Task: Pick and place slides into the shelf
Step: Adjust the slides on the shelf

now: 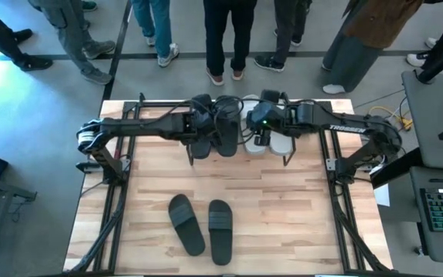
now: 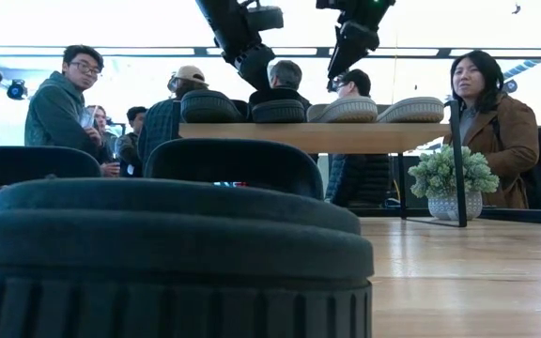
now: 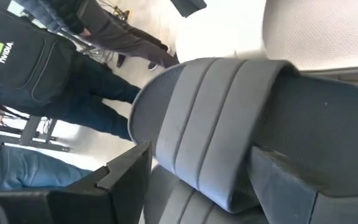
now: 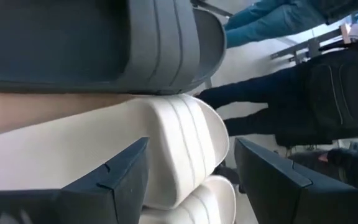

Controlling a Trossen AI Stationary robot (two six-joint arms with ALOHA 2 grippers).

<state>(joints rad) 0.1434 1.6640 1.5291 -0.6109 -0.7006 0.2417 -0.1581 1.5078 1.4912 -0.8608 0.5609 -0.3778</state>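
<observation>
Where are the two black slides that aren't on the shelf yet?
The two black slides lie side by side on the wooden tabletop, in the near middle of the high view, in front of the shelf and apart from both arms.

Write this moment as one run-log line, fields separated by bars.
left claw: open over black slide | right claw: open over white slide | shelf: four slides | table: black pair

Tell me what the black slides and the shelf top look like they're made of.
Black slides: probably soft moulded foam or rubber, going by the matte, unshiny surface and the ridges pressed into the wide straps.
Shelf top: looks like light wood or a wood-look board, pale tan with a flat, smooth edge; solid or veneer can't be told.
</observation>
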